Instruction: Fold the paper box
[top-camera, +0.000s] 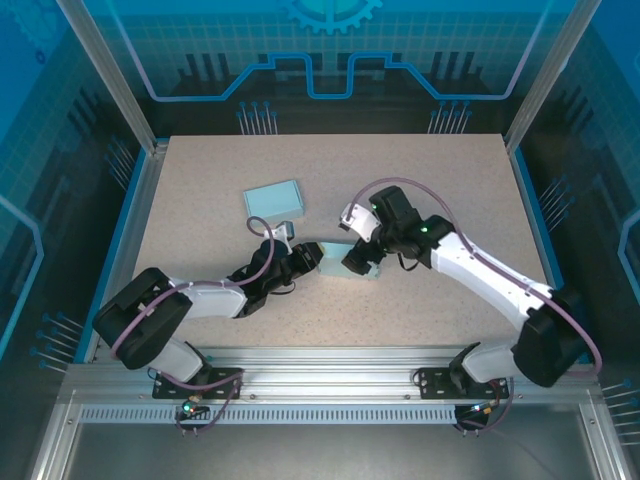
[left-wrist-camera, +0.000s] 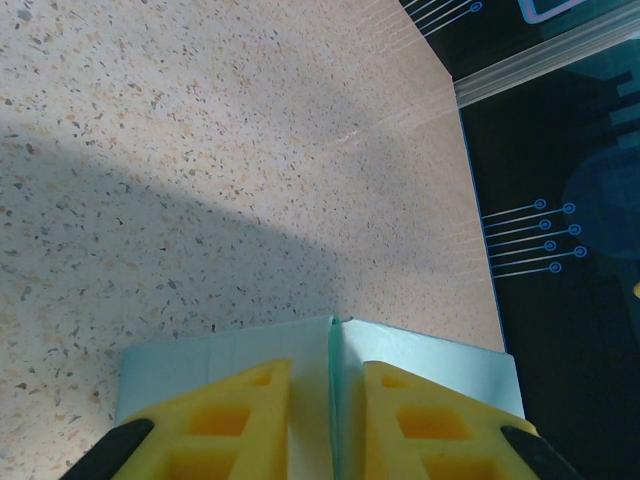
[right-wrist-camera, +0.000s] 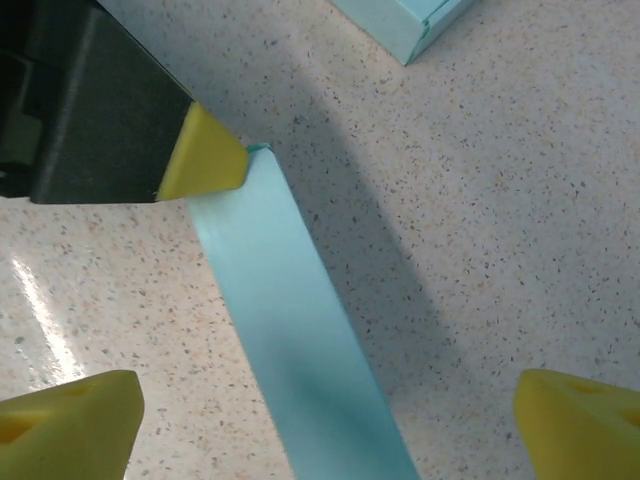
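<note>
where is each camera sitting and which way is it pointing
Top external: above and behind the arm bases, looking down on the table; both arms show, left gripper and right gripper at the paper box.
Left wrist: facing out across the table; its yellow fingers pinch a box wall.
Right wrist: looking down between its open fingers at a box panel.
Shared: right wrist and top both see the left gripper on the box.

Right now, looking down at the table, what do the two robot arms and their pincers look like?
Both arms have white tubular links joined by chunky black joints: left arm, right arm. A thin purple cable loops along each. The left gripper and right gripper have black bodies with wedge-shaped yellow fingers, hollowed by ribbed cut-outs.
</note>
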